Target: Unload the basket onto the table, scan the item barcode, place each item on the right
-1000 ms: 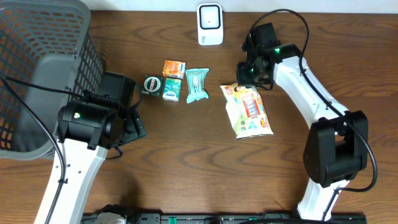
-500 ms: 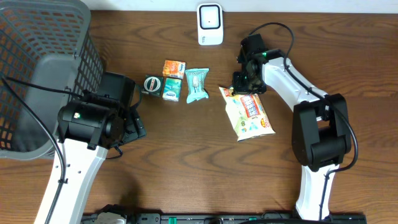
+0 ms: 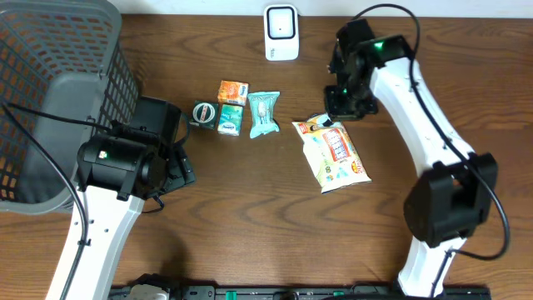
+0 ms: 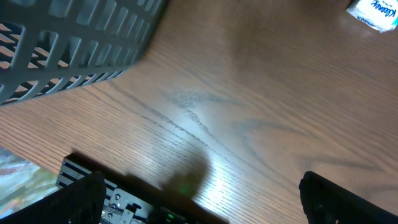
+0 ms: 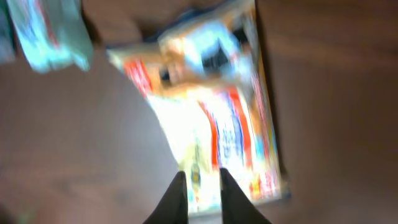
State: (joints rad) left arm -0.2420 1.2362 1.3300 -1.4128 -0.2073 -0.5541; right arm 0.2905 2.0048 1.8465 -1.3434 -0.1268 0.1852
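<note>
The right gripper [image 5: 201,175], fingers almost pressed together on nothing, is hovering over the 12 o'clock end of the snack bag [image 3: 331,152] lying on the table [image 3: 250,217], probably to take that edge. The left gripper [image 4: 199,205] is hanging spread wide by the basket [image 3: 50,100], and the way to the scanner [image 3: 281,32] at 12 o'clock is looking open.

Glossy wood-grain table [image 3: 250,217], shiny plastic snack bag [image 3: 333,154], matt grey plastic basket [image 3: 71,100]
</note>
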